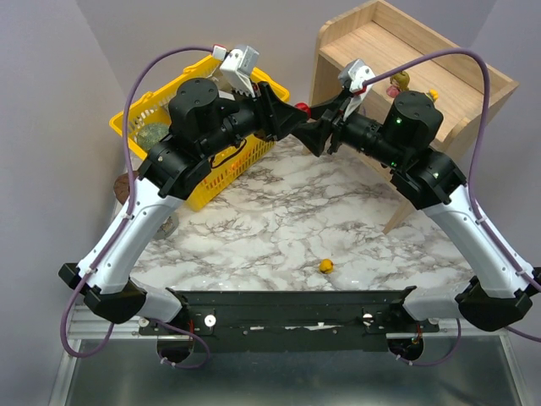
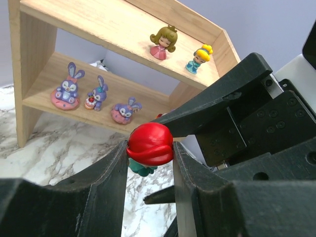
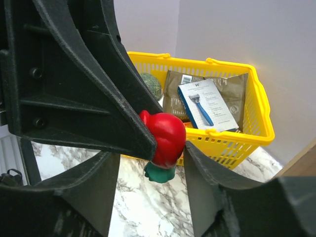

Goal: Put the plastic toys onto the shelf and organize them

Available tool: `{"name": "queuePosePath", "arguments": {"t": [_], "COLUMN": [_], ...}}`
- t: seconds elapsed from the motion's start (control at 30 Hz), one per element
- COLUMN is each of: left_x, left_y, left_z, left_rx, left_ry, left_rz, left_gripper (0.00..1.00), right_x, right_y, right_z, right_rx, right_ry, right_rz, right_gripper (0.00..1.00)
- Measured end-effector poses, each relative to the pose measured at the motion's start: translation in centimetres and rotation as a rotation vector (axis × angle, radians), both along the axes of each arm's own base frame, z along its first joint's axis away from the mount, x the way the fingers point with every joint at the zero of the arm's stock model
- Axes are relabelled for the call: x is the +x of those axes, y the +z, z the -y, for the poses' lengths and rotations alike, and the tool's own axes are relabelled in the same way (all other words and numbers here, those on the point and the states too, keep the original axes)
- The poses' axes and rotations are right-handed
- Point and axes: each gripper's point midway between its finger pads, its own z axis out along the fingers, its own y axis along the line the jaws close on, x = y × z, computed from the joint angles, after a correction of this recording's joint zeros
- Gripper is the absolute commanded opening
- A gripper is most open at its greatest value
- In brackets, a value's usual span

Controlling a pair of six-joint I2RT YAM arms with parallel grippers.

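Five toys are on the shelf (image 2: 123, 24): three purple long-eared ones (image 2: 96, 94) below, two dolls (image 2: 164, 42) above. The left gripper (image 2: 148, 158) is clamped on a red-headed toy (image 2: 149, 143) just left of the shelf, with the right gripper (image 3: 153, 158) apart around it. A yellow toy (image 1: 325, 266) lies on the surface (image 1: 279, 220), not yet shelved.

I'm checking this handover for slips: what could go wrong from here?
1. The left pincer pinches the red toy only by its head, over the table. If it opens before the right pincer, now loose around the toy, has closed, the toy probably falls.
2. The two pincers are crowded together, so either could knock the toy askew.
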Motion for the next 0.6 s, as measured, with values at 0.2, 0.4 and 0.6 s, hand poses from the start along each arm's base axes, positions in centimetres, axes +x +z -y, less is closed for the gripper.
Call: {"name": "queuePosePath", "arguments": {"t": [0.2,0.4,0.6], "left_x": [0.3,0.9,1.0], "left_y": [-0.1,0.1,0.5], "left_z": [-0.2,-0.5,-0.7], "left_rx": [0.01,0.021,0.025], "left_ry": [0.017,0.048,0.053], "left_rz": [-0.01,0.003,0.023], "left_gripper": [0.0,0.08,0.26], "right_x": [0.8,1.4,1.5], "right_y": [-0.3,-0.6,-0.2], "right_z": [0.3,0.6,0.7], "right_rx": [-0.009,-0.019,-0.011], "right_ry": [-0.042,-0.076,-0.085], "right_rz": [-0.002,-0.005,-0.002], "right_gripper": [0.33,0.01,0.01]}}
